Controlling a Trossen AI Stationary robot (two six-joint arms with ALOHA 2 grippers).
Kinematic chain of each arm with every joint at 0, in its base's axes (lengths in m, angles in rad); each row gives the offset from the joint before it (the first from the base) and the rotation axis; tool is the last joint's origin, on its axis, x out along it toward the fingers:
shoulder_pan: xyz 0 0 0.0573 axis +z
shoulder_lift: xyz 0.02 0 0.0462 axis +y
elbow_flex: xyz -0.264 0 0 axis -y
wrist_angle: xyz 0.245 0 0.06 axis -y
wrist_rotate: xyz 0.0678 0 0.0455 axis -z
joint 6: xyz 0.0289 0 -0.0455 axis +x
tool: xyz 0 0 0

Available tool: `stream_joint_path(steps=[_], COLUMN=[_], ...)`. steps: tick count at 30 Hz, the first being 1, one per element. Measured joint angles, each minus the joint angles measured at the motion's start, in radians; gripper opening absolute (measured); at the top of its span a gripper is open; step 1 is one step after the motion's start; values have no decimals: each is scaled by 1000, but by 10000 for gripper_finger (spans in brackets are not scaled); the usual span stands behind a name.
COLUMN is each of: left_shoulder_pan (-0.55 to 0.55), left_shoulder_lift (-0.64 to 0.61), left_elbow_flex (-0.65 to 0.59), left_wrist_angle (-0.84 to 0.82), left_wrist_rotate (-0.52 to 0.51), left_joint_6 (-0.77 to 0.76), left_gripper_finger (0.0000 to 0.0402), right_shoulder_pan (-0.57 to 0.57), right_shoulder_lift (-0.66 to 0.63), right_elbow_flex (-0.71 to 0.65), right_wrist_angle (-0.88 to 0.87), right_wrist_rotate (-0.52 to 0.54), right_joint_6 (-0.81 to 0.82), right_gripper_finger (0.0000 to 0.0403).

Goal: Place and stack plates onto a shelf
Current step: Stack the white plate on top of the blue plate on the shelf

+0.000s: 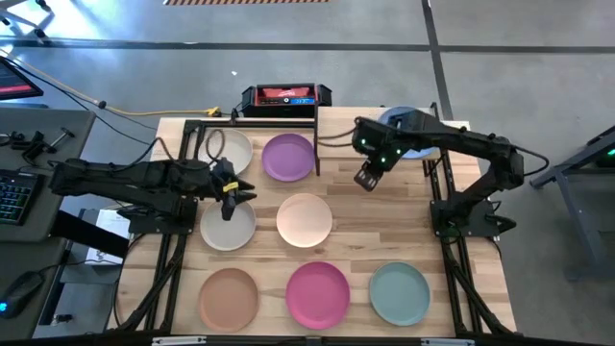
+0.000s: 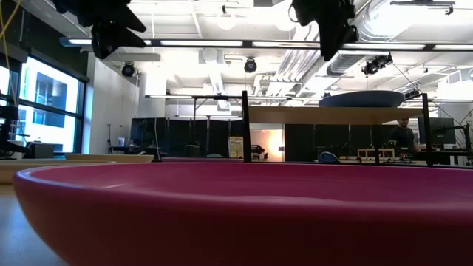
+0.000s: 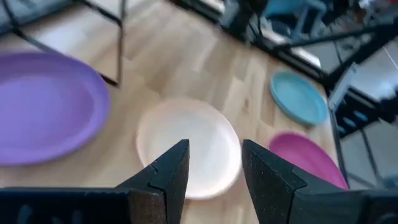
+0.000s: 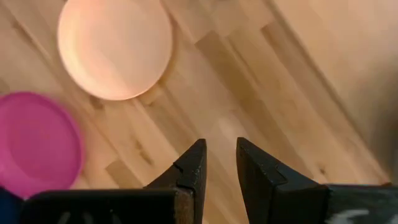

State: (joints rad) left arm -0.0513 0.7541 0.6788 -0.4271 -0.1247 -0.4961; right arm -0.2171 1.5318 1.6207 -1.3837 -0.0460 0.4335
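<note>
While seven plates lie flat on the worktop (image 1: 356, 207), the blue plate (image 1: 415, 151) sits on the shelf (image 2: 336, 115), far right. Left tool (image 1: 233, 191) hovers open above the grey-beige plate (image 1: 228, 228); right tool (image 1: 366, 179) hangs open, empty, right of the purple plate (image 1: 287, 157). Plates look stiff, light, slick: pinch the rim.

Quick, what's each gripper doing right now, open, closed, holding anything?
Left gripper: open, empty, above the grey-beige plate.
Right gripper: open, empty, over bare tabletop.
</note>
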Motion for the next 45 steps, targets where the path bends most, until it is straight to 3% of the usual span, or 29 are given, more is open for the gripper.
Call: stream_joint_path(steps=[7, 11, 16, 19, 27, 36, 45], left_shoulder_pan=[0, 0, 39, 90, 286, 478, 589], left_shoulder_lift=[80, 123, 178, 213, 309, 412, 496], left_elbow_flex=[0, 0, 0, 0, 0, 0, 0], left_wrist_angle=[-26, -26, -84, -155, -275, -282, -274], left_wrist_rotate=[101, 81, -15, -67, -59, -19, -19], left_joint_6=[-72, -78, -77, -67, 26, 126, 226], left_gripper_finger=[138, 138, 138, 138, 138, 138, 138], right_shoulder_pan=[125, 197, 280, 320, 380, 390, 387], right_shoulder_lift=[0, 0, 0, 0, 0, 0, 0], right_elbow_flex=[0, 0, 0, 0, 0, 0, 0], right_wrist_angle=[19, 29, 51, 70, 95, 103, 113], right_wrist_rotate=[0, 33, 80, 115, 182, 202, 202], right_joint_6=[154, 251, 355, 401, 478, 486, 480], right_gripper_finger=[67, 67, 67, 67, 67, 67, 67])
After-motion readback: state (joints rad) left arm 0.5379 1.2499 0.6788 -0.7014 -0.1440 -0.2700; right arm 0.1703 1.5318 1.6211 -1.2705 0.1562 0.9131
